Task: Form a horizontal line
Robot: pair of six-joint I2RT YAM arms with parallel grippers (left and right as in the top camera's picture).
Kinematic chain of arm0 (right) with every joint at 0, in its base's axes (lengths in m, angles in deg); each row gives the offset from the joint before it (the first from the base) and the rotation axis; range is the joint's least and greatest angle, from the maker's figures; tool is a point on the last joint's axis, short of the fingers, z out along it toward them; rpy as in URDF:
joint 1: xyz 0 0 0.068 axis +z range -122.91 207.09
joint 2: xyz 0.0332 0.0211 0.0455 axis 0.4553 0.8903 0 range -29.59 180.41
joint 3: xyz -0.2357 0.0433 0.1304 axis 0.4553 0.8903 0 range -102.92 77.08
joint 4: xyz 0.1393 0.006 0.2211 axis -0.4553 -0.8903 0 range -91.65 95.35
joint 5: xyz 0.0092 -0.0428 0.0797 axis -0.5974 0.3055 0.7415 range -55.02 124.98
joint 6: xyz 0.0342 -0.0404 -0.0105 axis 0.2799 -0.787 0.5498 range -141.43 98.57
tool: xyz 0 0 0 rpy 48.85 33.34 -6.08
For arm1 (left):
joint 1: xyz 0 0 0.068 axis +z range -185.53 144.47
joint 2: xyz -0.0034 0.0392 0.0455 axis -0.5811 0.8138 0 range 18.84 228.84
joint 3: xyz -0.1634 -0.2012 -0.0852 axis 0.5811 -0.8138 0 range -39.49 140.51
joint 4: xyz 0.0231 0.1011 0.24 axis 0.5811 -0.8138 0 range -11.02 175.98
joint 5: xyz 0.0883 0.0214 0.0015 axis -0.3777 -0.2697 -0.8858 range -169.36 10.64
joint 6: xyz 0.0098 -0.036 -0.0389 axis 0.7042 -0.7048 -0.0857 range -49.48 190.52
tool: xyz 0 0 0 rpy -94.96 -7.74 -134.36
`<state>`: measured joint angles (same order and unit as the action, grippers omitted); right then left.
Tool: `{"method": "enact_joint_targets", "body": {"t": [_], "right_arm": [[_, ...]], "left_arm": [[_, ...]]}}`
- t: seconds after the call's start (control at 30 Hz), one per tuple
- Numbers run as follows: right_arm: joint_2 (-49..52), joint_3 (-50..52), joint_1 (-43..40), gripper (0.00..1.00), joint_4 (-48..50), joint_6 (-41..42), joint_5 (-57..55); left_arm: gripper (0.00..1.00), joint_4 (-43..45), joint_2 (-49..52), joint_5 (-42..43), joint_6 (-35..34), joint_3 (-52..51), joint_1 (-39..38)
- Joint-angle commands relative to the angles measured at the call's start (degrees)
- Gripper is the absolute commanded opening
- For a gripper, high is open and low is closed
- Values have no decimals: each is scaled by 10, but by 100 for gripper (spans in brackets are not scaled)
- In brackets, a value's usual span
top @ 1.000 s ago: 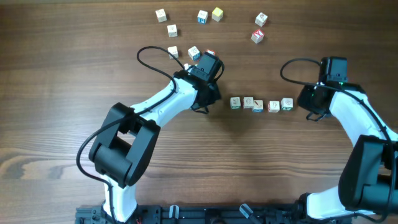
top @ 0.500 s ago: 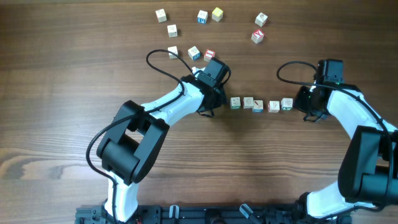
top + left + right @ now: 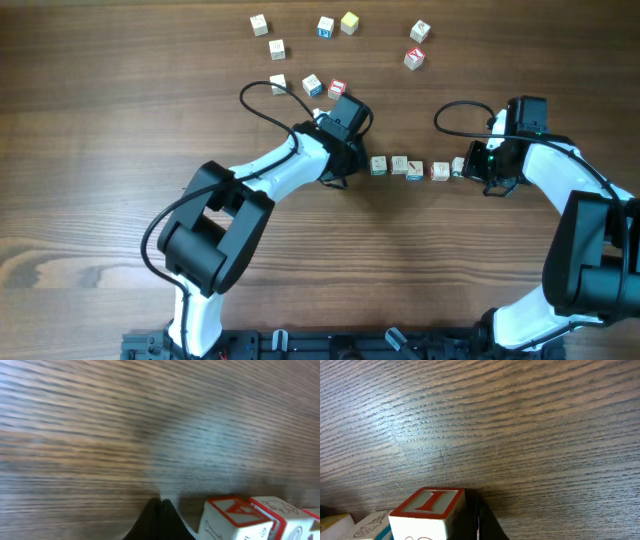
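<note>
Wooden tabletop (image 3: pixel 100 150) carries the row (image 3: pixel 414 168) of lettered cubes, which lies between our two grippers, not quite straight. Our left gripper (image 3: pixel 161 506) is closed and empty, just beside the row's left end. Our right gripper (image 3: pixel 478 510) is likewise closed and empty, and appears to touch the row's right end. Loose cubes (image 3: pixel 326 26) lie scattered beyond the row.

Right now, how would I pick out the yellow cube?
Start at the far edge of the wooden table, beyond the left gripper. Among the loose cubes there, the yellow cube sits right of a blue-marked cube; its sides look yellow too.
</note>
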<state>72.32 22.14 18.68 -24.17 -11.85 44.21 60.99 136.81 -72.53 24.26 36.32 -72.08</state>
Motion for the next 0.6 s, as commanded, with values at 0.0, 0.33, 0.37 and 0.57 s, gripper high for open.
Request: {"method": "enact_joint_targets", "body": {"t": [0.0,0.33,0.37,0.57], "right_arm": [[11,3,1,4,2,-21,14],[11,3,1,5,22,-22,4],[11,3,1,4,29,-22,-6],[11,3,1,5,56,-30,-55]], "left_arm": [[5,11,19,13,-5,-9,-11],[6,26,19,13,-5,-9,-14],[6,26,19,13,-5,-9,-14],[6,36,19,13,-5,-9,-16]]}}
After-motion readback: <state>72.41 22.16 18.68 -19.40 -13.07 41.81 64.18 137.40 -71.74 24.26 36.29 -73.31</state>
